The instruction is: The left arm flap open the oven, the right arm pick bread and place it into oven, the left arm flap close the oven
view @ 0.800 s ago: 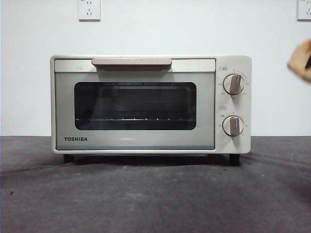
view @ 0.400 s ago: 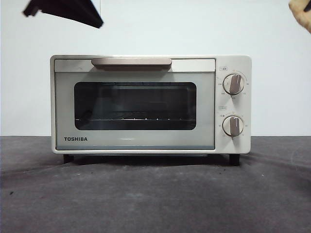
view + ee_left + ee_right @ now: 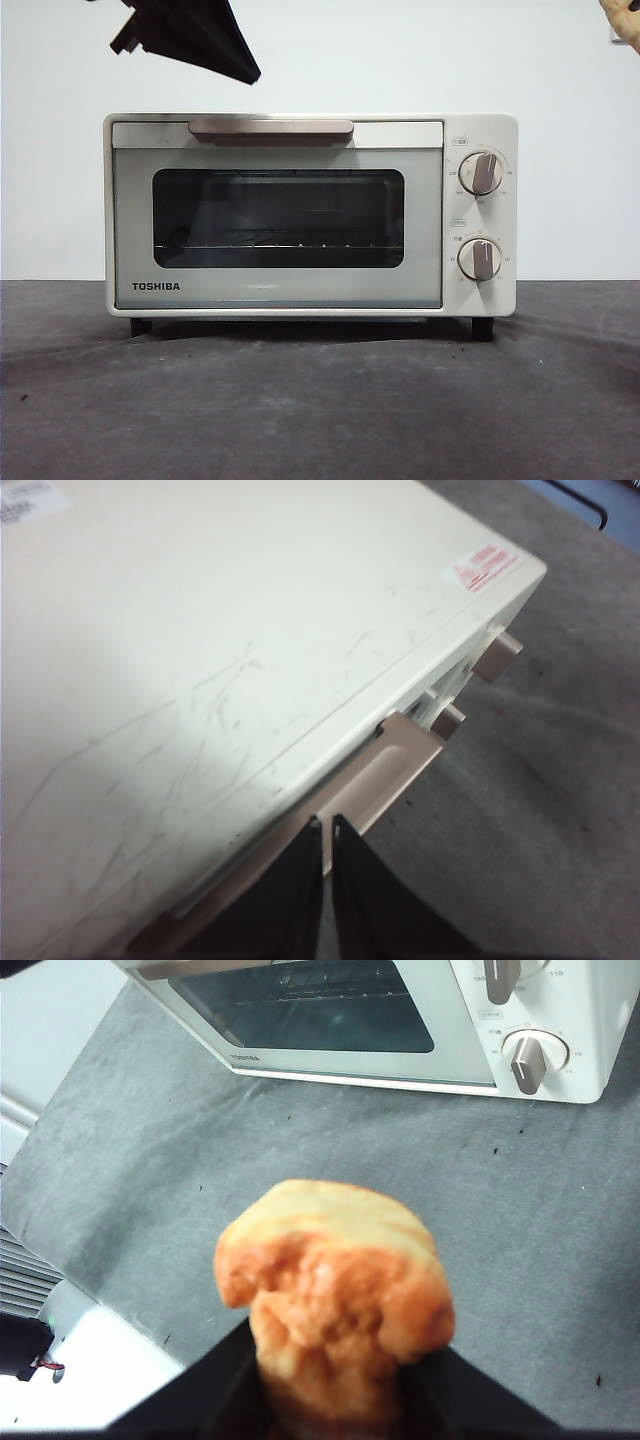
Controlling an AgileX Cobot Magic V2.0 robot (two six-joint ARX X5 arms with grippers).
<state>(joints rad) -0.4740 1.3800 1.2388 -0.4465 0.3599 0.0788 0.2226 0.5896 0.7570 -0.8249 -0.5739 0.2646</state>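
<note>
Grey cloth bears the shut oven; bread hides the right gripper's tips.

Left claw above oven handle.

One oven – one bread – two knobs

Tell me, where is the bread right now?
The bread is held in the right gripper, up in the air in front of the closed oven; the front view shows only its edge at the top right corner.
</note>
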